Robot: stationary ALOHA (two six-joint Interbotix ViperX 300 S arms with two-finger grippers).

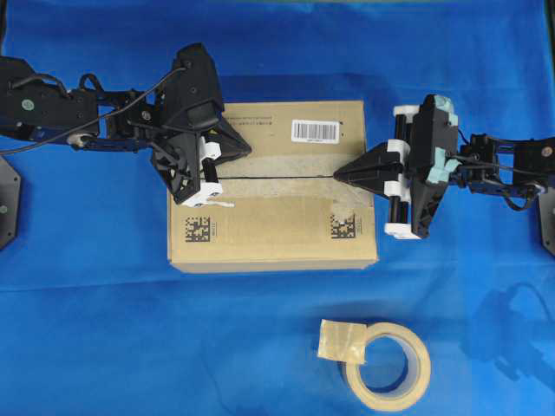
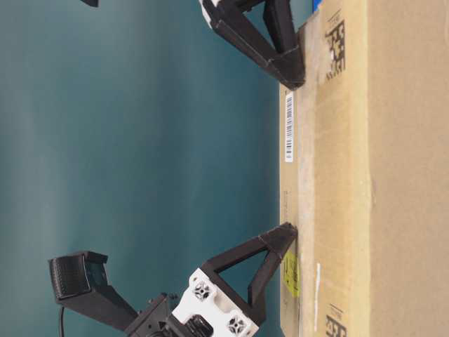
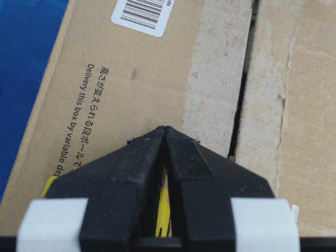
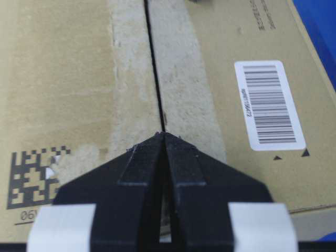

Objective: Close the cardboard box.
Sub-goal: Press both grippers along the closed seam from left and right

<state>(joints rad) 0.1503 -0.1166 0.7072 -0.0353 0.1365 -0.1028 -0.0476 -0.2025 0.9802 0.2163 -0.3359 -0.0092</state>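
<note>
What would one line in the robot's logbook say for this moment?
cardboard box: flaps down, thin seam showing | left claw: shut, tip on top | right claw: shut, tip on top | tape roll: on the cloth, untouched

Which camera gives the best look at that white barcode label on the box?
The right wrist view: the barcode label appears whole, large and sharp there. The overhead view shows it whole but small, the left wrist view cuts it off at the top edge, and the table-level view sees it edge-on.

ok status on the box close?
Left gripper and right gripper shut, tips pressing the top. Cardboard box flaps down, thin seam showing. Tape roll well clear.
</note>
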